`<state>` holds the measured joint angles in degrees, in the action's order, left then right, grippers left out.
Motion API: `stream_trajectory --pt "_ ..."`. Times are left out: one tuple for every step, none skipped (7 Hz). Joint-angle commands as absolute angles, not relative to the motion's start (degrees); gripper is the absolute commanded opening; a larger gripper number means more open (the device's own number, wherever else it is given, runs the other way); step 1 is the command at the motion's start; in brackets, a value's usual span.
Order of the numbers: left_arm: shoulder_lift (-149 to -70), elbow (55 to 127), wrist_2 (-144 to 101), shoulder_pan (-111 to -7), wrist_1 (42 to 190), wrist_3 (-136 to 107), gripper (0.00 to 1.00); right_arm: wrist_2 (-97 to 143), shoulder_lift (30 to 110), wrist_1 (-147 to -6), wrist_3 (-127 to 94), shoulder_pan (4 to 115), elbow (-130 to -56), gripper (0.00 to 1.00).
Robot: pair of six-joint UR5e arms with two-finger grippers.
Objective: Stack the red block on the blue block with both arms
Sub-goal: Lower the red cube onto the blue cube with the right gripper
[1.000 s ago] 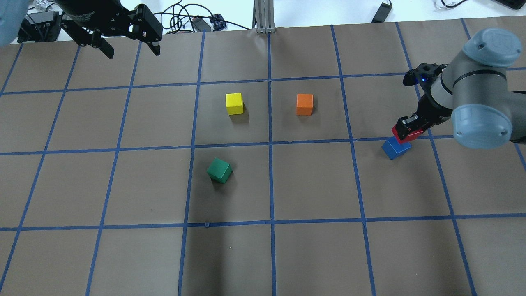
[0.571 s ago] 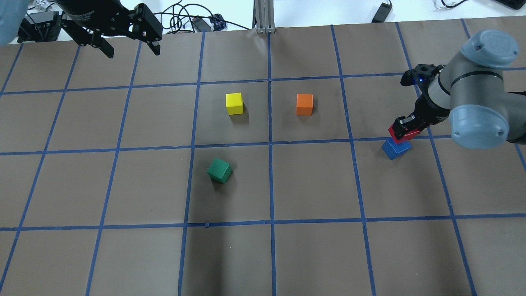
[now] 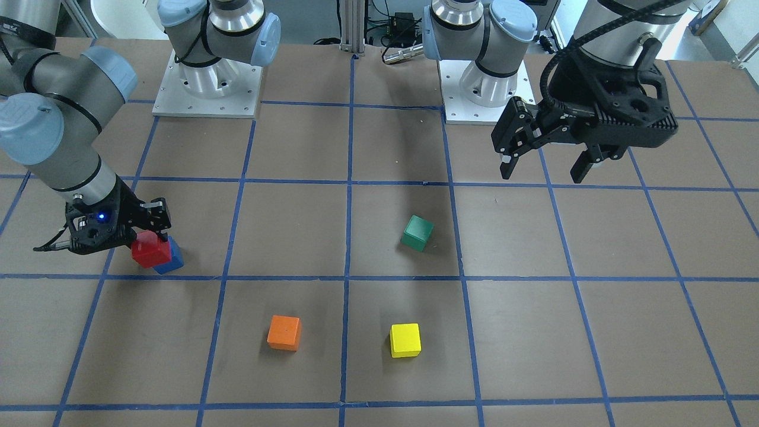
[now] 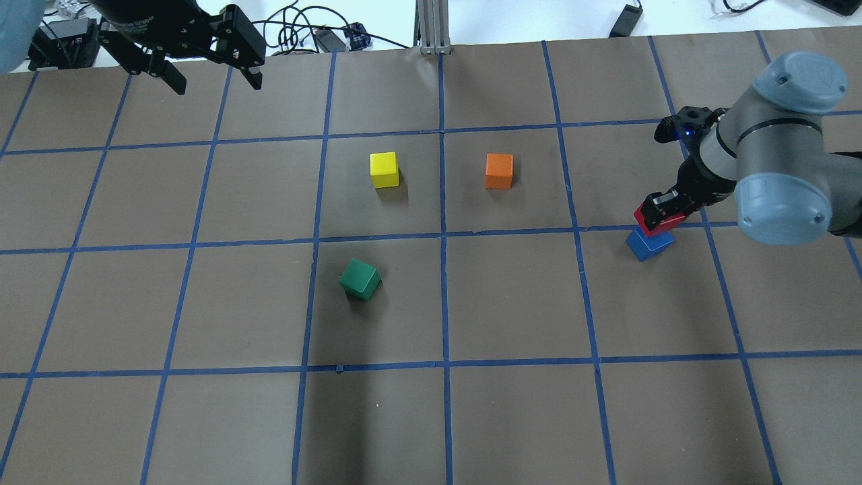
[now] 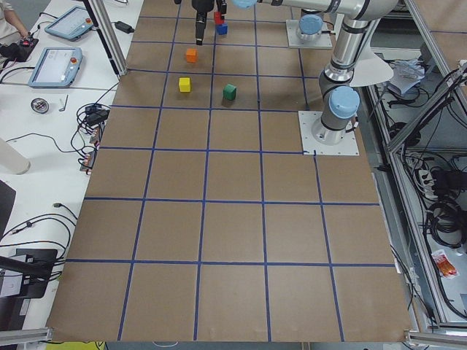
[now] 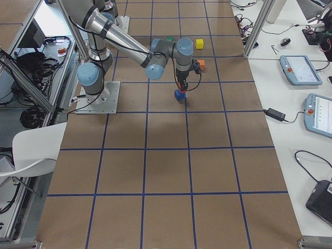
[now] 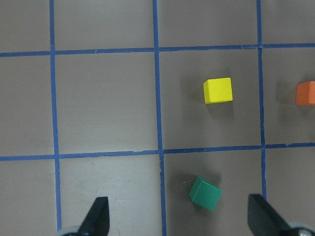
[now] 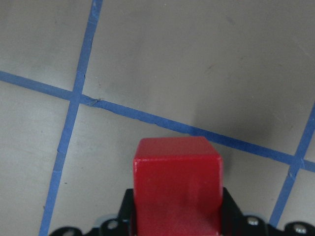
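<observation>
My right gripper (image 4: 658,212) is shut on the red block (image 4: 646,223) and holds it directly over the blue block (image 4: 648,244), which sits on the brown table at the right. The red block is close above or touching the blue block's top; I cannot tell which. In the front view the red block (image 3: 150,252) covers most of the blue block (image 3: 172,259). The right wrist view shows the red block (image 8: 177,179) between the jaws and hides the blue block. My left gripper (image 4: 219,84) is open and empty, high over the far left of the table, and also shows in the front view (image 3: 541,175).
A yellow block (image 4: 384,169), an orange block (image 4: 499,170) and a tilted green block (image 4: 359,279) lie near the table's middle. The left wrist view shows the yellow block (image 7: 217,90) and the green block (image 7: 205,193) below it. Cables lie past the far edge.
My right gripper has shifted a little to the left with the red block, bringing it more squarely over the blue block. The left arm has not moved.
</observation>
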<state>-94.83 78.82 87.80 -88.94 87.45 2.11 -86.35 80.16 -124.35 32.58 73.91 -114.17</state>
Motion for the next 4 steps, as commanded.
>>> stream_trajectory --pt "-94.8 79.1 87.8 -88.9 87.5 2.1 1.0 -86.5 80.2 -124.2 32.5 73.8 -114.3 0.25" --pt "-94.8 79.0 87.8 -88.9 87.5 2.1 1.0 -86.6 80.2 -124.2 32.4 73.8 -114.3 0.25" --pt "-94.8 79.0 87.8 -88.9 87.5 2.1 1.0 -86.6 80.2 -124.0 32.4 73.8 -114.3 0.35" --pt "-94.8 79.0 87.8 -88.9 87.5 2.1 1.0 -86.7 80.2 -123.7 32.4 73.8 -114.3 0.4"
